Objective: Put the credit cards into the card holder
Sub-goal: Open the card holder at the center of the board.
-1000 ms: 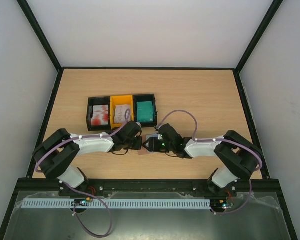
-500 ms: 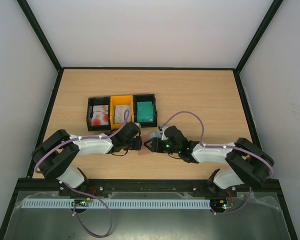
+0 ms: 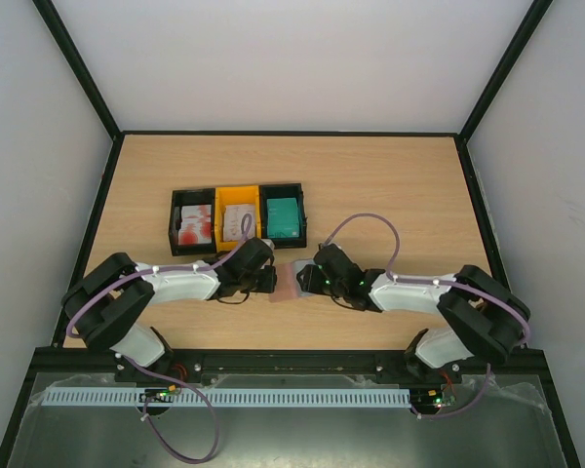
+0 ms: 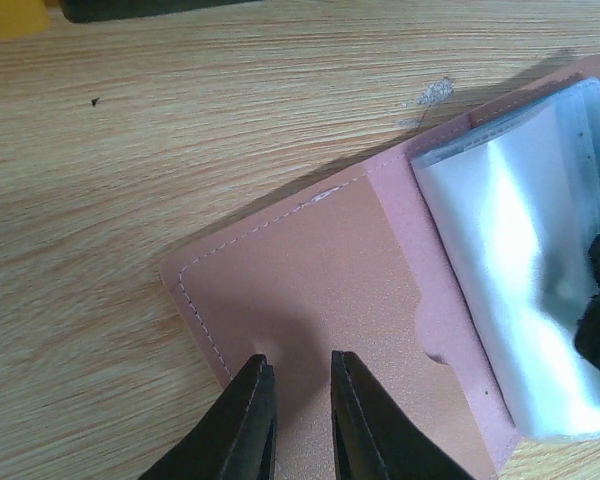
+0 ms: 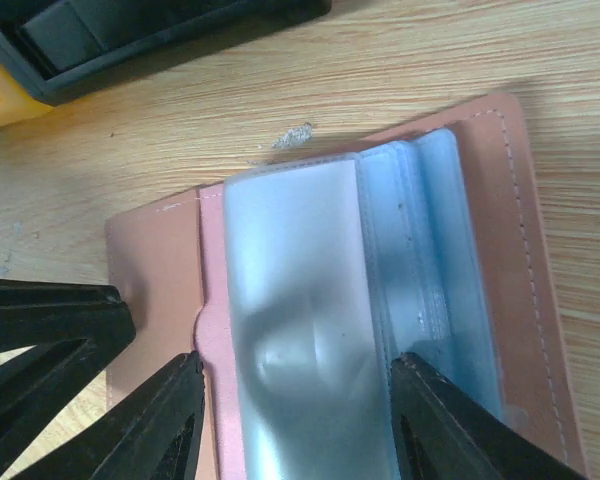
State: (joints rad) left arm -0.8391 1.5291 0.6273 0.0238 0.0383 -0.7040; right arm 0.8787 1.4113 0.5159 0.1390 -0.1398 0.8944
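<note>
near the front edge of the table, between the two arms, the card holder lay open and flat, its pink cover to the left and its clear sleeves fanned to the right. the left gripper had its fingers drawn almost together, only a slit between them, tips bearing down on the cover near its outer edge; whether any leather was nipped in that slit i could not tell. the right gripper stood spread wide over the sleeves, a finger on either side of the top one, holding nothing. the credit cards sat stacked in the trays just behind, none lifted out. the step looked like readying the holder, one arm pinning it while the other parted a sleeve. to do it well, the left tips probably needed even pressure so the light holder neither slid nor folded shut. the right should have worked only the top sleeve, gently, since the thin plastic was dimpled and would likely crease or spring back. lifting the pin too soon risked the cover flopping over.
</note>
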